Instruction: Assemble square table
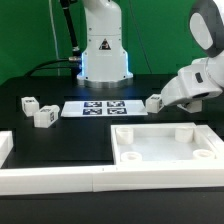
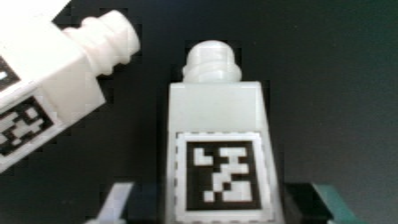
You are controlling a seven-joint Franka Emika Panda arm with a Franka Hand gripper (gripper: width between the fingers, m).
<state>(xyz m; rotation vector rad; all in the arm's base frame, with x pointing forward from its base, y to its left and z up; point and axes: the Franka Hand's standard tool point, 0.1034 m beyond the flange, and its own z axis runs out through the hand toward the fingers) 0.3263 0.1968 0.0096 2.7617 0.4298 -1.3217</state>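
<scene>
The square tabletop (image 1: 165, 146) lies at the front right of the exterior view, rim and round corner sockets facing up. My gripper (image 1: 163, 98) is low over the table just behind it. In the wrist view the gripper (image 2: 215, 203) is closed on a white tagged leg (image 2: 217, 120). That leg shows in the exterior view (image 1: 153, 102) lying on the table. A second leg (image 2: 63, 75) lies close beside it. Two more legs (image 1: 28, 103) (image 1: 44, 116) lie at the left.
The marker board (image 1: 95, 108) lies flat in the middle behind the tabletop. Long white border bars (image 1: 55, 177) run along the front edge and at the left (image 1: 5, 148). The robot base (image 1: 104, 50) stands at the back centre.
</scene>
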